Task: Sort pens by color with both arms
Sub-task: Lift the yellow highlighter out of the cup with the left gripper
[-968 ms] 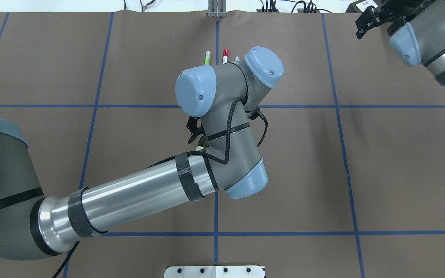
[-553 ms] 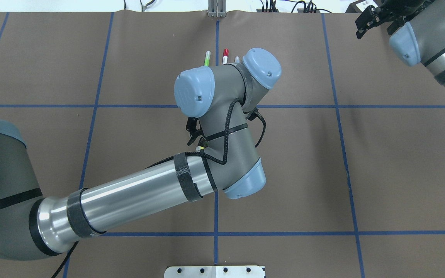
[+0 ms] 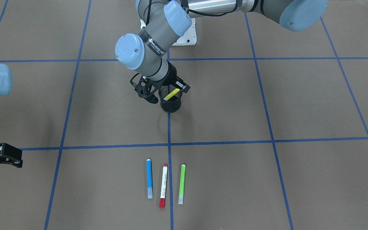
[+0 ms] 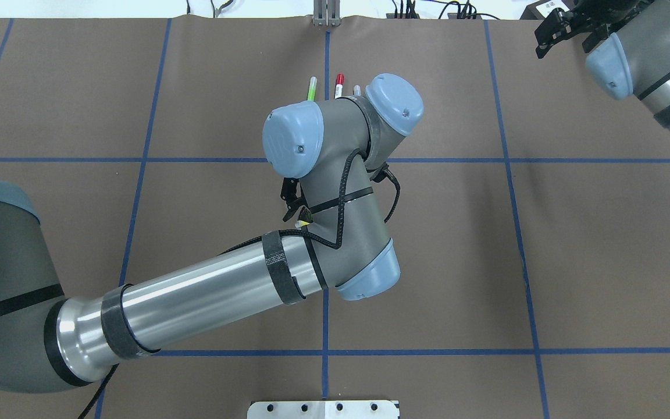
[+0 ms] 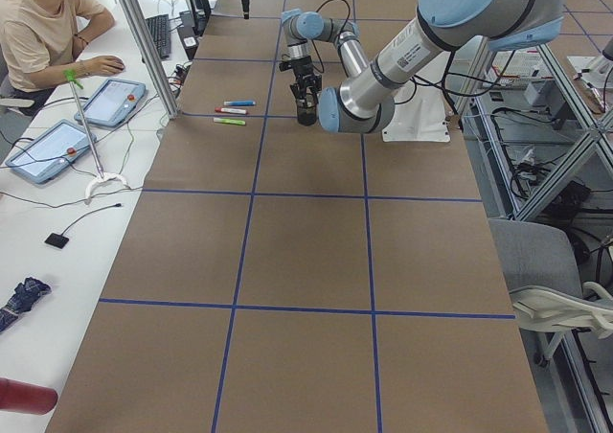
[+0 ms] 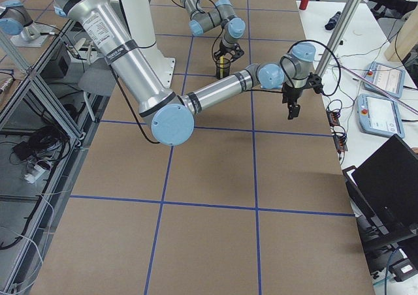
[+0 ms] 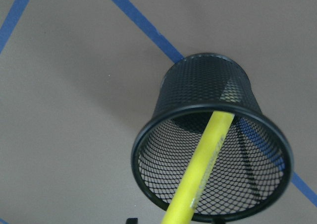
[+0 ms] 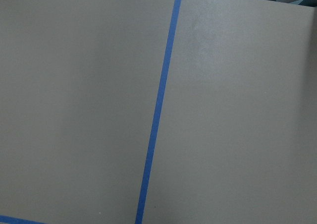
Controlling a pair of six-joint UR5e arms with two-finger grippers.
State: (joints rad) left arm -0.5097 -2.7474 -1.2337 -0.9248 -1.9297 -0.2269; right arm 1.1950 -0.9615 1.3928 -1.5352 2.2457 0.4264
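A yellow pen (image 3: 172, 94) leans in the black mesh cup (image 3: 171, 106) at the table's middle; the left wrist view shows it (image 7: 205, 159) running over the cup's rim toward the camera. My left gripper (image 3: 166, 92) hangs right over the cup, jaws apart at the pen's upper end, which also shows from overhead (image 4: 301, 222). A blue pen (image 3: 149, 179), a white pen with red ends (image 3: 163, 186) and a green pen (image 3: 182, 183) lie side by side on the operators' side. My right gripper (image 4: 565, 38) is open and empty, far off at the table's edge.
Blue tape lines mark a grid on the brown table cover (image 3: 267, 105). The white base plate (image 3: 188, 35) sits at the robot's side. A person (image 5: 43, 31) sits at a side table with tablets, beyond the table's edge.
My left wrist has shifted very slightly to the left. The yellow pen stays in the cup. The right arm has barely moved.
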